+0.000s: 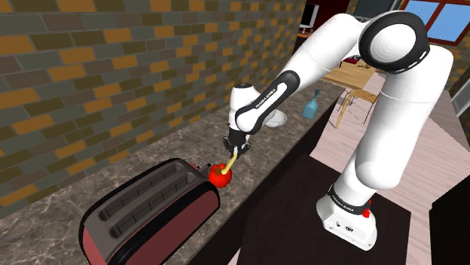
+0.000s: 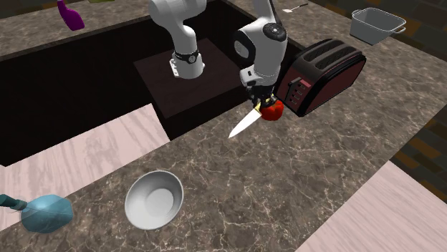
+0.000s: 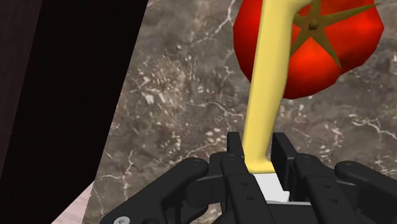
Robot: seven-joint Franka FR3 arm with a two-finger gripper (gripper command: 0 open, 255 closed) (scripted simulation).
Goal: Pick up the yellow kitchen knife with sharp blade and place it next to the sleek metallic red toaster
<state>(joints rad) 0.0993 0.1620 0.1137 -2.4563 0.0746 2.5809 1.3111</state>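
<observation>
The gripper clasps the knife by its yellow handle, which is stiff, light and likely slick, so a hold close to the blade, as here, should steady it.

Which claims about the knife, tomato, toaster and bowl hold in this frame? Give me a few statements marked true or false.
1. The gripper is shut on the yellow handle of the knife. True.
2. The tomato lies in the bowl. False: it sits on the counter beside the toaster, and the bowl stands well apart from it.
3. The toaster is dark red with two slots in its top. True.
4. The knife's blade is stuck into a toaster slot. False: in the second exterior view the blade points away from the toaster, out over the counter.
</observation>
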